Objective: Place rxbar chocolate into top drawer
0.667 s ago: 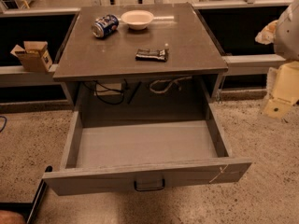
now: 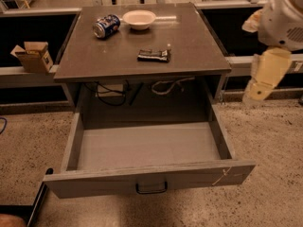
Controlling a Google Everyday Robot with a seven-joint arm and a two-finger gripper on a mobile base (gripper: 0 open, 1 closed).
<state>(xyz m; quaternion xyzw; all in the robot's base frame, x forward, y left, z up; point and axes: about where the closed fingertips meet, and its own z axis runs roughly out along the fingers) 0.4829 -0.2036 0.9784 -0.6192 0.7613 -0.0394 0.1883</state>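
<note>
The rxbar chocolate (image 2: 154, 55) lies flat in its dark wrapper on the brown table top (image 2: 189, 37), near the front middle. The top drawer (image 2: 147, 150) stands pulled fully out below the table, its grey interior bare, with a dark pull handle (image 2: 151, 188) on its front panel. My gripper (image 2: 263, 77) hangs at the right edge of the view, beside the table's right front corner and above the floor, well apart from the bar. It holds nothing that I can see.
A blue soda can (image 2: 106, 26) lies on its side at the back left of the table top, next to a white bowl (image 2: 139, 19). A small cardboard box (image 2: 33, 56) sits on a ledge to the left. Cables (image 2: 113, 93) hang under the table.
The arm at the right edge has moved slightly; the bar, can, bowl and drawer have not moved.
</note>
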